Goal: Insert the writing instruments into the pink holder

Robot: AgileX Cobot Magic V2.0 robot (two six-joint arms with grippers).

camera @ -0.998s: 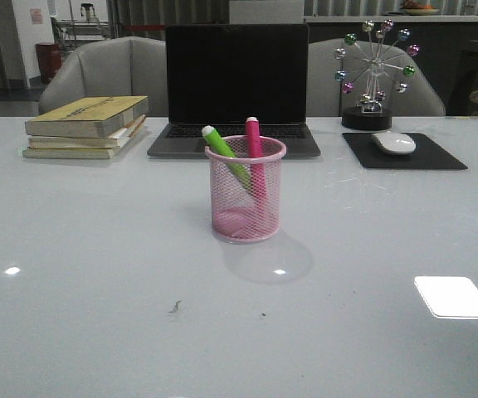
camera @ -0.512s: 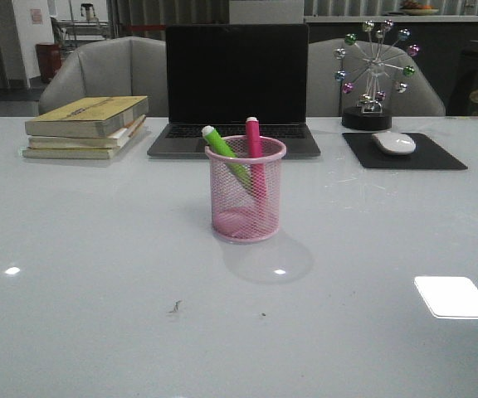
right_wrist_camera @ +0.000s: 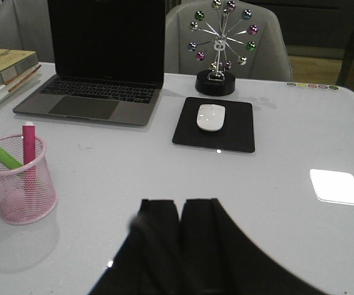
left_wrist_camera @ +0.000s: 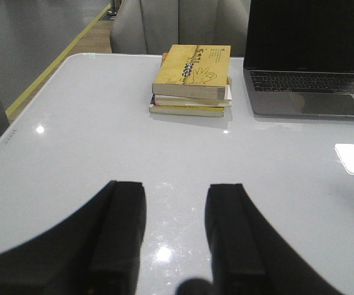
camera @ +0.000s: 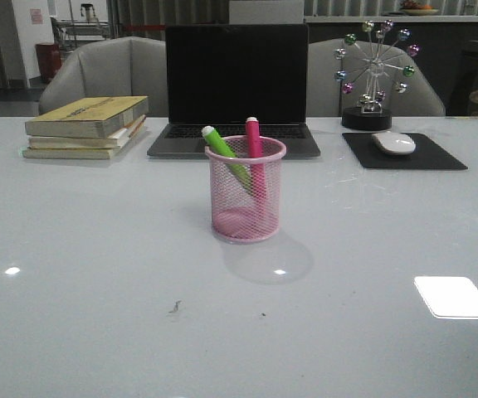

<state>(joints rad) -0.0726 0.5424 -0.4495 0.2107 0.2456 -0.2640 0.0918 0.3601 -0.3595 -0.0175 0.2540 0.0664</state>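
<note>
At the centre of the front frame the pink holder (camera: 246, 189) stands upright on the white worktop (camera: 98, 274), just below the laptop (camera: 236, 87). Both markers are inside it: the lime green highlighter (camera: 225, 154) leans toward the upper left, its tip past the rim, and the magenta highlighter (camera: 254, 145) stands nearly upright beside it. A stack of books (camera: 88, 126) lies at the upper left; a mouse (camera: 393, 143) on a black pad (camera: 403, 151) and a ball ornament (camera: 374, 73) sit at the upper right. The left gripper (left_wrist_camera: 176, 236) hangs over bare worktop, jaws apart and holding nothing. The right gripper (right_wrist_camera: 180, 246) has its jaws together, empty, with the holder (right_wrist_camera: 19, 184) at that frame's lower left.
</note>
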